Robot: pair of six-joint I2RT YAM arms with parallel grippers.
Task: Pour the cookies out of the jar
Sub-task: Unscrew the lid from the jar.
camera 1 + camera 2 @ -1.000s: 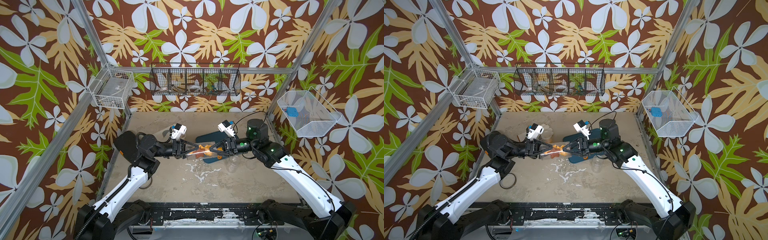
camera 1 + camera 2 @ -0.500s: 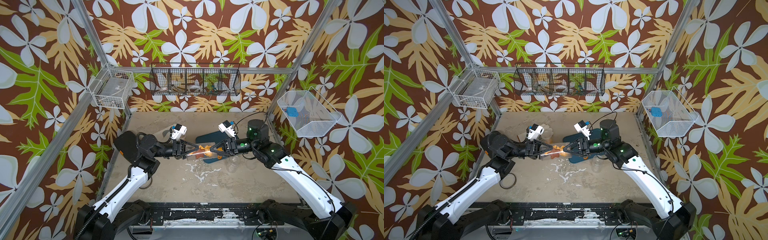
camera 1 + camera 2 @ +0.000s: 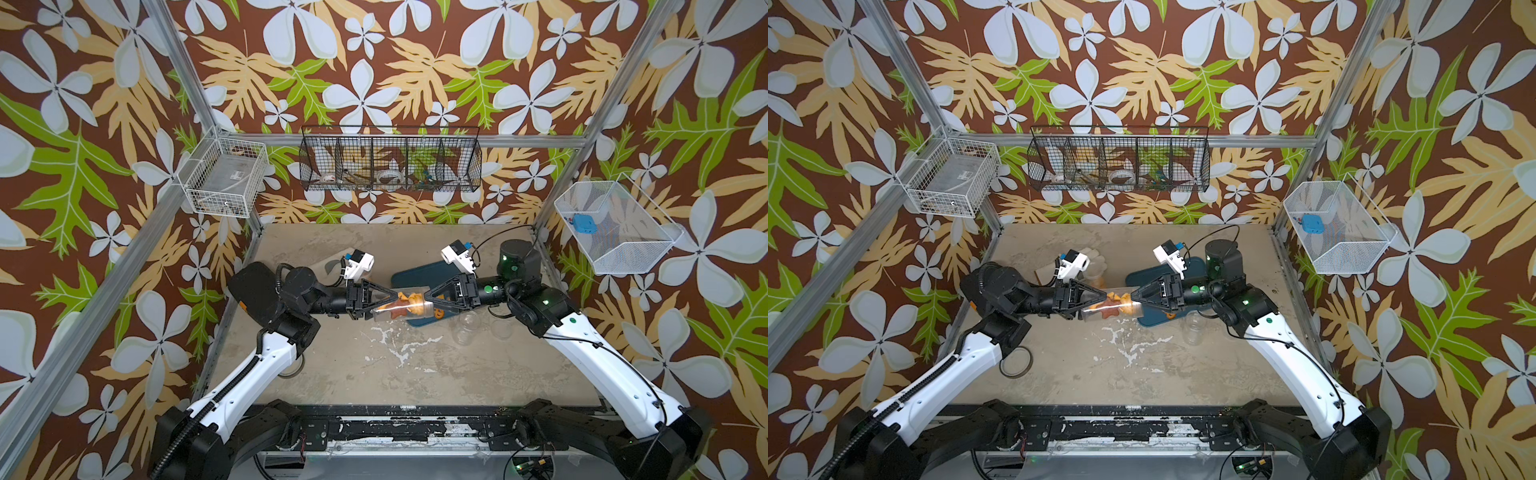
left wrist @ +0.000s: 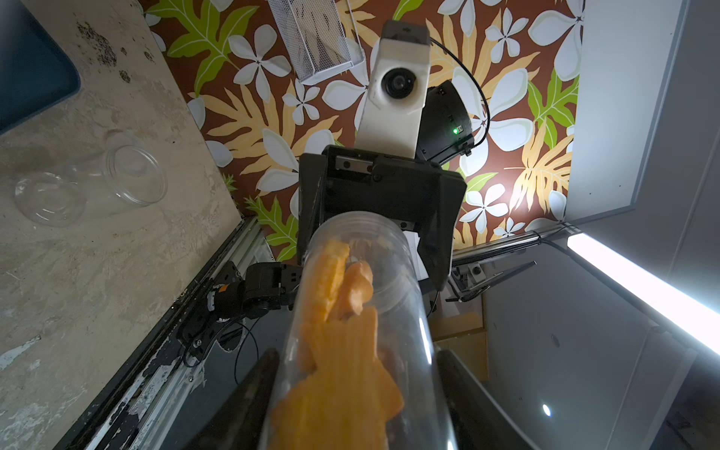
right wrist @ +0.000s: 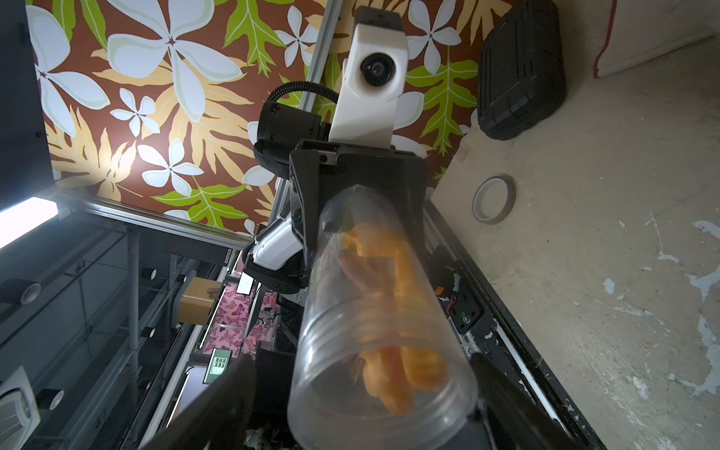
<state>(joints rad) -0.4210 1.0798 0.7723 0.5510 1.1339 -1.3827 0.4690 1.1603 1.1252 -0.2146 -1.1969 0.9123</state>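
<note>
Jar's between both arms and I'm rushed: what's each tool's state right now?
Left tool: closed on the jar.
Right tool: open, straddling the jar's mouth, not gripping.

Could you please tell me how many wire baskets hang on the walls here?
3: a white basket at the left corner post, a long black basket on the back rail, a fine-mesh basket on the right wall. None seems hidden.

- In the left wrist view the near end of the jar [image 4: 393, 272] is cut by the picture's edge, and the cookies [image 4: 343, 350] there are blurred.
- The things in the black wire basket [image 3: 461, 166] are too small to tell.
</note>
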